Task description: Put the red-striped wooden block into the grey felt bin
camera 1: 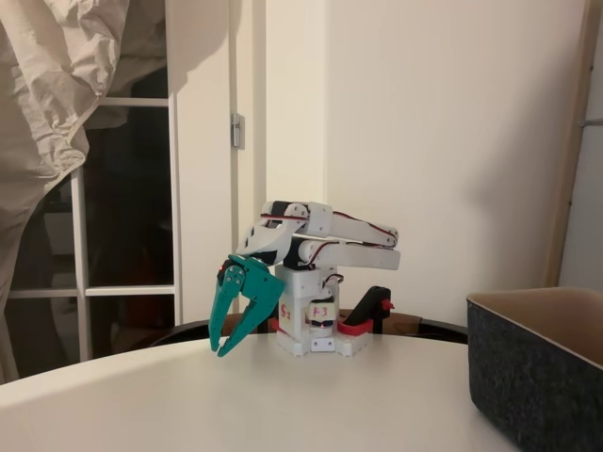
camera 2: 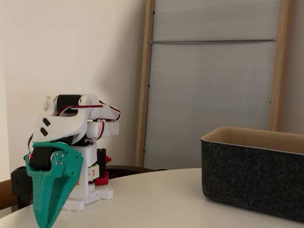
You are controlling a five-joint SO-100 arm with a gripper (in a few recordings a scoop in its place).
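Both fixed views are showing the folded arm's teal gripper (camera 1: 230, 343) hanging closed over the table (camera 1: 283, 405), well apart from the bin (camera 2: 251, 173).

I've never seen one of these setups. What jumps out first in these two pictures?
The teal gripper hangs down at the front of a folded white arm, its tips just above the white table. A large grey felt bin with a tan rim stands at the right in both fixed views.

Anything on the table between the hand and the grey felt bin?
Nothing: in both fixed views, bare white table runs from the teal hand to the grey felt bin. The hand holds nothing.
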